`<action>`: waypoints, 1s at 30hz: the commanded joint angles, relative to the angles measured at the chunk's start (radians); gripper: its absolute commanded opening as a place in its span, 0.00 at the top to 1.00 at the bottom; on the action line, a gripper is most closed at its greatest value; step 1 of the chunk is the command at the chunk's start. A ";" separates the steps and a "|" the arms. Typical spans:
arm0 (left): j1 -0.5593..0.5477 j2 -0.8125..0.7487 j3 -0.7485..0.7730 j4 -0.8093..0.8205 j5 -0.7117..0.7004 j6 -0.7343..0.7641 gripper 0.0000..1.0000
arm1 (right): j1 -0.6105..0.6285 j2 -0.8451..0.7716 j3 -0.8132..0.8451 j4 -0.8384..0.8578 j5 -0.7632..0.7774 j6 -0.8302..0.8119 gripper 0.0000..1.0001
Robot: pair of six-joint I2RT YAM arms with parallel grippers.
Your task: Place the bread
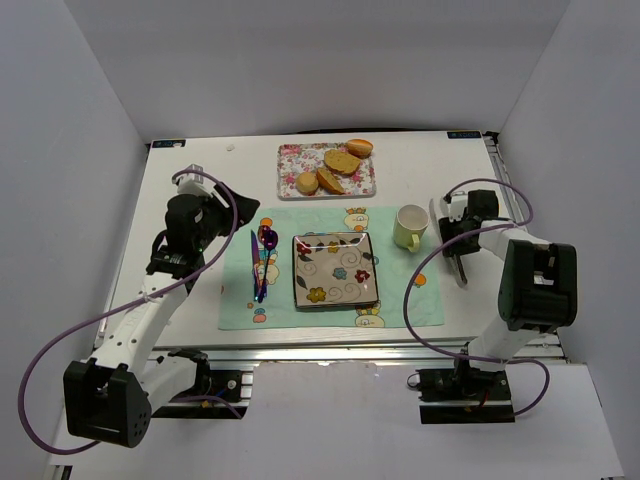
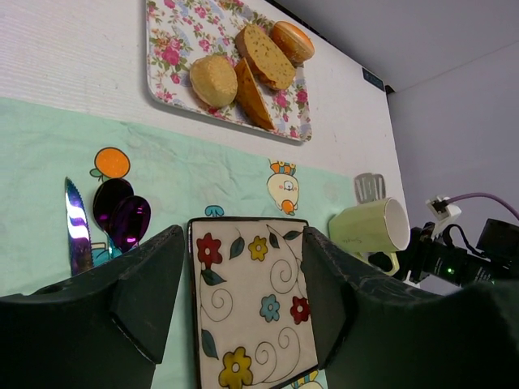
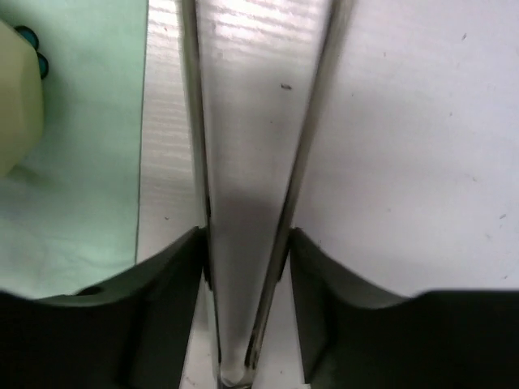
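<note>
The bread, a small round pale golden piece, lies at the front left of the floral tray, beside two darker slices and a glossy bun. It also shows in the left wrist view. My left gripper is open and empty, left of the flowered square plate, which shows between its jaws in the left wrist view. My right gripper sits right of the mug. In its wrist view its fingers touch both arms of the metal tongs, which stay spread.
A pale green mug stands right of the plate on the mint placemat. A purple knife and spoon lie left of the plate. White walls enclose the table on three sides.
</note>
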 commanded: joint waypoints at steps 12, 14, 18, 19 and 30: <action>-0.004 -0.030 0.022 -0.038 -0.017 0.016 0.31 | -0.007 -0.111 0.244 -0.053 -0.105 -0.094 0.76; -0.004 -0.030 0.025 -0.041 -0.017 0.018 0.31 | 0.025 -0.100 0.376 -0.090 -0.122 -0.107 0.68; -0.004 -0.038 0.027 -0.045 -0.022 0.015 0.31 | 0.114 -0.070 0.548 -0.149 -0.164 -0.108 0.61; -0.004 -0.041 0.027 -0.048 -0.023 0.015 0.30 | 0.162 -0.058 0.574 -0.154 -0.162 -0.113 0.59; -0.004 -0.109 0.005 -0.088 -0.059 0.007 0.30 | 0.449 0.093 0.781 -0.168 -0.164 -0.142 0.54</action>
